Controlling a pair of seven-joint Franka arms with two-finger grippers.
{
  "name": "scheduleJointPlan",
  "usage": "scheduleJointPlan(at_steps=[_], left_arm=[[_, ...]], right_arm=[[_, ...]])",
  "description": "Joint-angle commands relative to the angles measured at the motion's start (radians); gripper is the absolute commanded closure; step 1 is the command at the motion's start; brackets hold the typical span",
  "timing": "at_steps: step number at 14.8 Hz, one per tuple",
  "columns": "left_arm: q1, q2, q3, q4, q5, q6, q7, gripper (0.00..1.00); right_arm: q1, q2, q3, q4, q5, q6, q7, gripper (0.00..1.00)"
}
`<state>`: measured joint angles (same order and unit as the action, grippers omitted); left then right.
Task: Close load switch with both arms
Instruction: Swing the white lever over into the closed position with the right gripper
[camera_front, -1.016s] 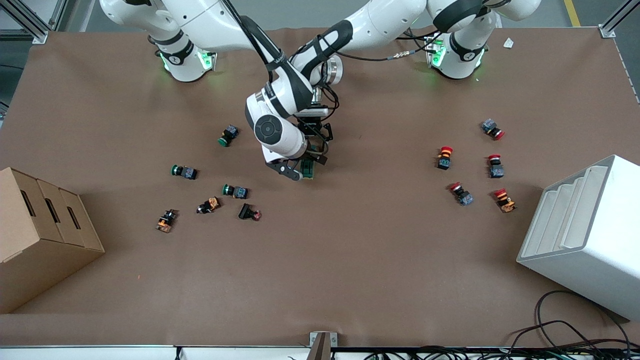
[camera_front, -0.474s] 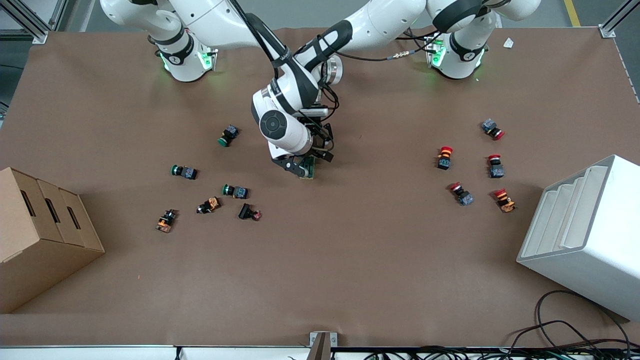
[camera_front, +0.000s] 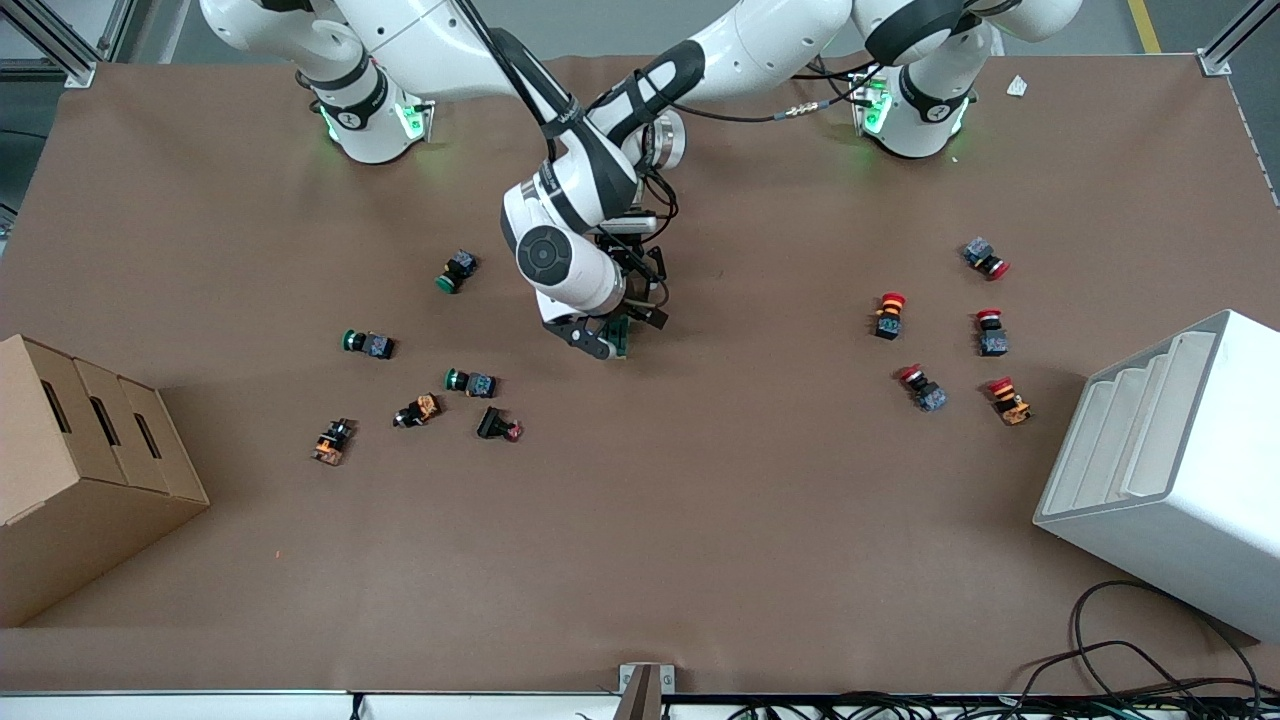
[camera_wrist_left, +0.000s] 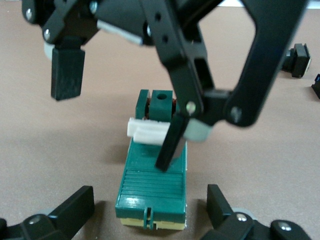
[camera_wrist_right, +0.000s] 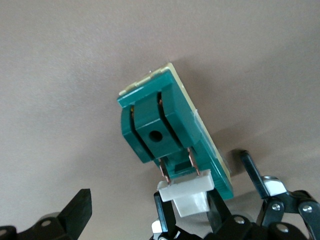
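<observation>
— Two black two-finger grippers are seen where?
— Both at the dark-green rectangular load switch (camera_front: 620, 338) mid-table. The right gripper (camera_wrist_left: 120, 120) is spread, one finger at its white lever (camera_wrist_left: 148, 130). The left gripper (camera_wrist_left: 150, 212) is spread astride its base.

Front view: high above the counter (camera_front: 700, 520), facing the two arm bases along the top edge, taking in the whole brown surface.

Left wrist view: mounted just above the left claw (camera_wrist_left: 150, 210), looking low and almost level along the counter, very close to the load switch (camera_wrist_left: 152, 185); also catches the right claw (camera_wrist_left: 120, 125) over the switch.

Right wrist view: on the right wrist, looking steeply down, again very close.

Shared by all three: the load switch at mid-counter, tiny from the front camera, large from both wrists.
</observation>
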<state>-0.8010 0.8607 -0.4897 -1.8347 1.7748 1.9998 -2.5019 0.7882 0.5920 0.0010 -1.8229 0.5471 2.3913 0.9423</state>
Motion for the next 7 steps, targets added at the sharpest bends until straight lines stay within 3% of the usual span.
scheduleJointPlan(at_steps=[1, 7], left_arm=[[-0.009, 0.035, 0.017, 0.022, 0.015, -0.004, -0.023, 0.00], [-0.007, 0.035, 0.017, 0.023, 0.017, -0.004, -0.021, 0.00]], right_arm=[[-0.040, 0.025, 0.001, 0.076, 0.019, 0.040, -0.011, 0.00], [-0.052, 0.117, -0.001, 0.194, 0.013, 0.042, -0.010, 0.00]])
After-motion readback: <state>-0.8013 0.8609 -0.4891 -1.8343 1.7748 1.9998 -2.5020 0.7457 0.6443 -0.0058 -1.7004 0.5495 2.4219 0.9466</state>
